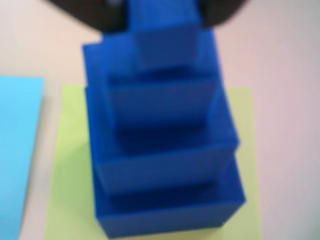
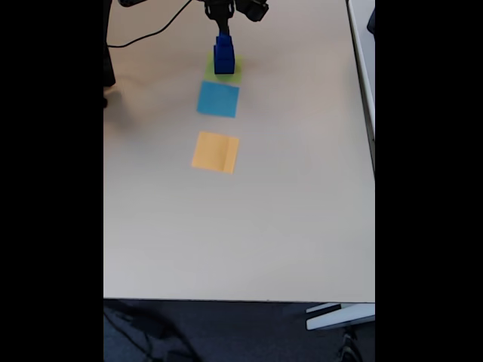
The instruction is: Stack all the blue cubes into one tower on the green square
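Blue cubes [image 1: 162,150] — tower on green square [image 1: 70,165]

I see four glossy dark-blue solid cubes [image 1: 165,150] of graded sizes stacked upright, largest lowest and smallest on top, on the flat lime-green paper square [image 1: 70,200].

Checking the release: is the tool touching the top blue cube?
Yes. The blurred wrist view shows the tool flanking the top blue cube, with its fingers closed on it.
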Controlling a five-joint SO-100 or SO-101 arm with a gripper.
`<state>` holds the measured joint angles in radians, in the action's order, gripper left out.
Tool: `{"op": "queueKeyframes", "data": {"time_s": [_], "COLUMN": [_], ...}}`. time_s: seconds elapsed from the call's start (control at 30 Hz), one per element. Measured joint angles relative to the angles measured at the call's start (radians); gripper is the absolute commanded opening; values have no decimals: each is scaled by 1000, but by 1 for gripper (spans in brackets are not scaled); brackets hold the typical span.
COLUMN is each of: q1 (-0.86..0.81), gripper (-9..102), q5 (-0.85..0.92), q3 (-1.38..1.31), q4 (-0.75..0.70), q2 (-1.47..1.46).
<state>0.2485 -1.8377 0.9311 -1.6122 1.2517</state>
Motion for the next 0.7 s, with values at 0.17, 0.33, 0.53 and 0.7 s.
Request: {"op": "queueKeyframes", "data": {"time_s": [0.17, 0.33, 0.53, 0.7], "q1": [0, 0, 0, 0], "gripper": [0, 0, 0, 0], "q5": [0, 0, 3, 9], "q3": [0, 0, 0, 8], "q4": [0, 0, 0, 0], "q2": [0, 0, 0, 0]}}
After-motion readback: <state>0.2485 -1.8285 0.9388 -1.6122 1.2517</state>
